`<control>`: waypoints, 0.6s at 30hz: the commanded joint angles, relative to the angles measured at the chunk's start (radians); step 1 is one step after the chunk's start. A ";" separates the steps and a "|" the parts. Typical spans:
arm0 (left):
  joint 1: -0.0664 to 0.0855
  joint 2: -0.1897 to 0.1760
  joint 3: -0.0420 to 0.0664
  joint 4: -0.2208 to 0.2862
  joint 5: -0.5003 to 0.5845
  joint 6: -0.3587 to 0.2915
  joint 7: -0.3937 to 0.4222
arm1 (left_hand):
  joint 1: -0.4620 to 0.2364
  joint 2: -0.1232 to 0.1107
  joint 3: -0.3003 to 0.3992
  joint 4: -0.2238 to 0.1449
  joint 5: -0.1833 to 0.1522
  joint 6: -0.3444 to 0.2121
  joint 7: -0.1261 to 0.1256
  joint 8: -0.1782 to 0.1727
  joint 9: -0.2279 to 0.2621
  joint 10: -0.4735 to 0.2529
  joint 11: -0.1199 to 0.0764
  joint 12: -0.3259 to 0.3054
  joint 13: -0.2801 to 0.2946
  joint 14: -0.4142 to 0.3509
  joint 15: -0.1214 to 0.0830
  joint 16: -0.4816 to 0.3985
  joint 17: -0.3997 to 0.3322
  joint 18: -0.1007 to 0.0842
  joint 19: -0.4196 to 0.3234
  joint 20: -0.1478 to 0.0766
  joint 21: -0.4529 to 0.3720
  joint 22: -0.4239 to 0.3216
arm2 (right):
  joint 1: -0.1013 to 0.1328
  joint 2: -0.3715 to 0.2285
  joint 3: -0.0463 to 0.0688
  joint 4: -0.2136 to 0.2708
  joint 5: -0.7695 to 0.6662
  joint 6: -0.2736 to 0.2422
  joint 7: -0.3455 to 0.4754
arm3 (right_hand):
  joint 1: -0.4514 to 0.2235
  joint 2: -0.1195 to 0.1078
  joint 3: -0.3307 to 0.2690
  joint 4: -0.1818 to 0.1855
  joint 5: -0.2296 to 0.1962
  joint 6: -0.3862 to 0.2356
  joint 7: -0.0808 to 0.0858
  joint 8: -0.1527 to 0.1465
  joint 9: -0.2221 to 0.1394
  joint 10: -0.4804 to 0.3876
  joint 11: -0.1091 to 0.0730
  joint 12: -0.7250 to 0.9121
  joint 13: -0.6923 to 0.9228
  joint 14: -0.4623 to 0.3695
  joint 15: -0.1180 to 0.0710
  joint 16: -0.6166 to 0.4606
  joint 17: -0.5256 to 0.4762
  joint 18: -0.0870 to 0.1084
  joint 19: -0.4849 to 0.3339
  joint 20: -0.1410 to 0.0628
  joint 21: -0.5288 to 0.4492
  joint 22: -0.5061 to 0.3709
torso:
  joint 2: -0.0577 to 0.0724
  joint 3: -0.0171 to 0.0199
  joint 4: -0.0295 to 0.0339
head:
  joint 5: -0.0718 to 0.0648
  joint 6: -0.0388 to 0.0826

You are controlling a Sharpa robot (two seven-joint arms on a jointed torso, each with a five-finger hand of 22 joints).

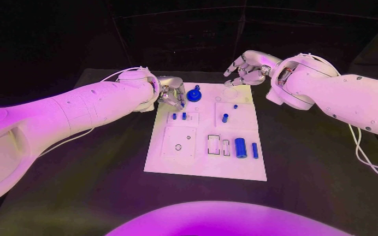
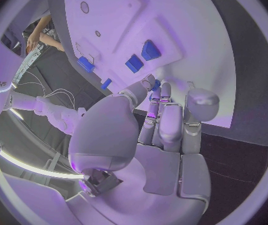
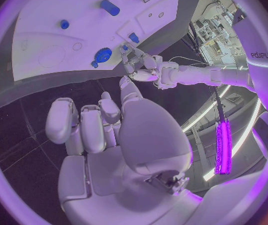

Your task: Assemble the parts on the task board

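- Task board (image 1: 206, 162): white rigid plate flat on the tabletop (image 1: 94, 192); we judge it needs no lifting.
- Left robot hand (image 1: 170, 95): at the board's far-left corner, fingers loosely curled, pinching a small blue part.
- Right robot hand (image 1: 248, 68): over the far edge, released.
- Blue knob (image 1: 194, 94): far end, beside the left hand; looks light, hard, slick. We'd pinch its top.
- Blue cylinder (image 1: 240, 148): near-right; we'd grip mid-body.

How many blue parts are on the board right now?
7: knob at the far edge by the left hand; two small ones left-centre; two right-centre; two cylinders near right. Others may be hidden.
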 commanded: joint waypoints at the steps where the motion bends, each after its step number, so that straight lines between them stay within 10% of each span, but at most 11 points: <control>1: 0.001 0.003 0.000 -0.002 0.004 0.018 -0.017 | -0.012 0.003 0.005 0.003 0.001 -0.006 0.010 -0.013 -0.002 -0.010 0.008 -0.010 0.000 0.002 -0.002 0.001 -0.003 -0.016 0.003 0.005 0.004 -0.001 | 0.002 0.001 0.001 0.000 -0.002 0.001 0.003 | 0.005 0.005 -0.004 0.002 0.003 0.000 0.000 0.005 -0.001 -0.007 -0.002 0.000 -0.001 0.031 -0.009 -0.005 -0.002 0.009 -0.004 0.000 -0.004 -0.001 | 0.000 -0.0005 0.0015 | 0.000 -0.001; 18: 0.001 0.000 0.000 -0.004 0.004 0.015 -0.028 | -0.014 -0.006 0.011 -0.003 0.001 -0.055 0.020 -0.057 -0.005 -0.023 0.018 -0.031 0.001 -0.001 0.006 0.001 -0.018 -0.015 -0.001 0.013 0.000 -0.003 | 0.002 -0.004 0.001 -0.003 -0.002 0.000 0.001 | 0.005 0.005 -0.005 0.003 0.003 0.000 0.000 0.005 -0.001 -0.008 -0.002 -0.002 -0.003 0.030 -0.009 -0.008 -0.006 0.009 -0.005 0.000 -0.005 -0.004 | 0.000 0.0002 0.0013 | -0.001 0.000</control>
